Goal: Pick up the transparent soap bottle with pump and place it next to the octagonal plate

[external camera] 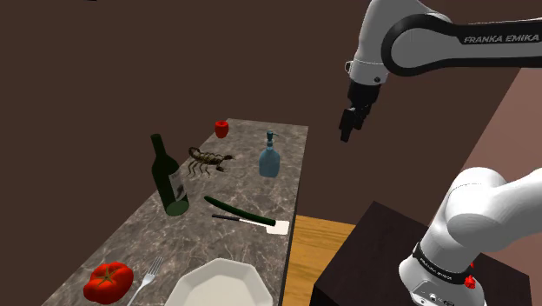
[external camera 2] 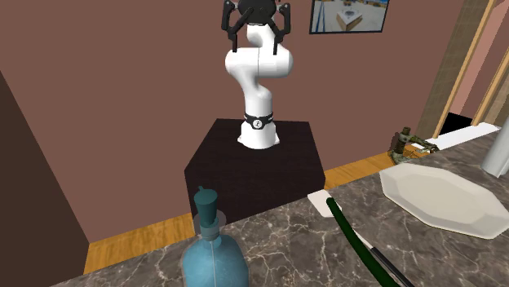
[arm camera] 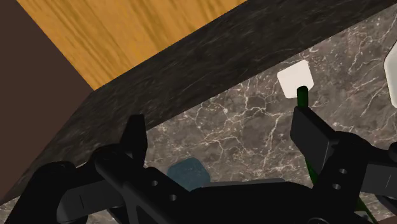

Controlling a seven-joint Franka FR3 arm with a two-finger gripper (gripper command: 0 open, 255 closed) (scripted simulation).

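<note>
Soap bottle: translucent blue with a pump top, upright on the bench, close to the edge that faces the stand; the scorpion figure lies just to the shoulder view's left of it.
Octagonal plate: white, at the near end of the bench in the shoulder view, well apart from the soap bottle.
Hand: black, its fingers spread wide with nothing between them. It hangs in the air, higher than the soap bottle and to the shoulder view's right of it, beyond the bench edge.
Wrist view: marbled bench top and its dark edge below the hand; a blue patch of the soap bottle shows between the finger bases, partly hidden by the hand's body and untouched.
Between bottle and plate: a long dark green cucumber and a slim knife lie side by side, one end of the cucumber at a small white square piece.
Other things on the bench: a dark green wine bottle upright, a small red fruit at the far end, a tomato and a fork beside the octagonal plate.
Floor: wooden, between bench and stand.
</note>
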